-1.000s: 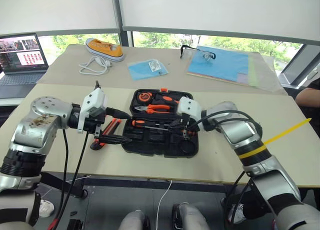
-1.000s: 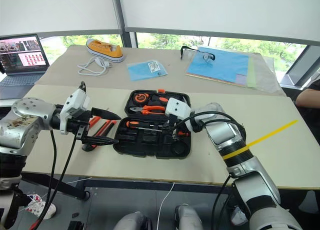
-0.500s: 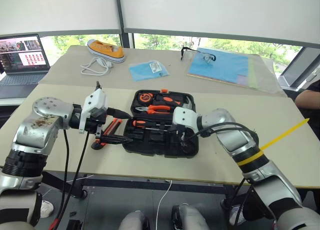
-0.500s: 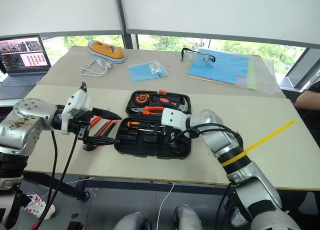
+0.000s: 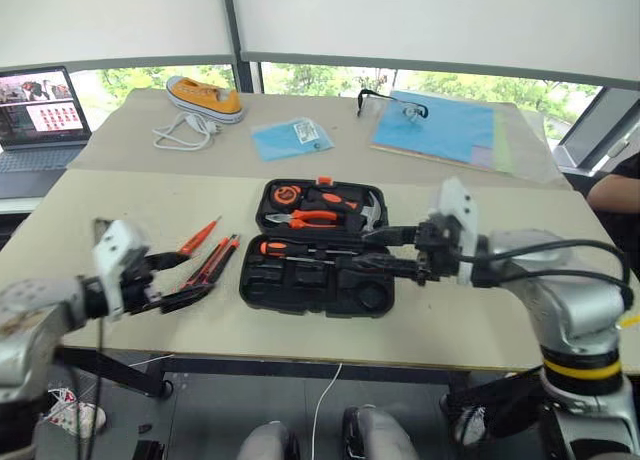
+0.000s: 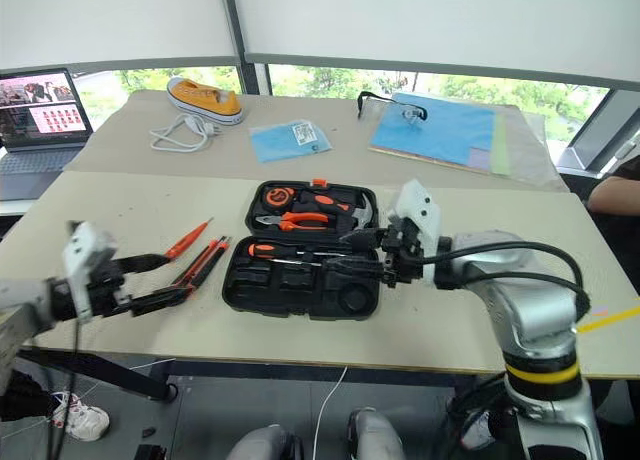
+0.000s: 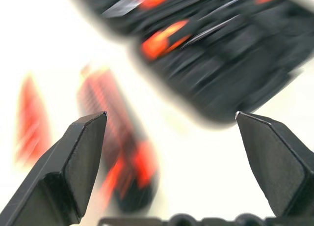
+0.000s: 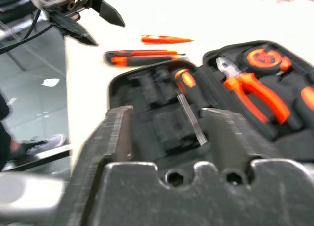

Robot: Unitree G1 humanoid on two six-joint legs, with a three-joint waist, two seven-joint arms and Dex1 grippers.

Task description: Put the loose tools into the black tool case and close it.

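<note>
Two loose tools (image 5: 208,261) beside open black tool case (image 5: 318,272) (lid up)

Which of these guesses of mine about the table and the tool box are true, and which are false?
1. The black tool case lies open on the table. True.
2. One orange-handled screwdriver already lies inside the case. True.
3. All the loose tools are packed away. False: a utility knife and a red-orange pen-like tool lie on the table beside the case.
4. The right end effector is clamped on the pliers. False: its fingers are apart and empty above the case, and the pliers lie in their slot.
5. The left end effector is open and holds nothing. True.
6. A yellow shoe sits on the far table. True.
</note>
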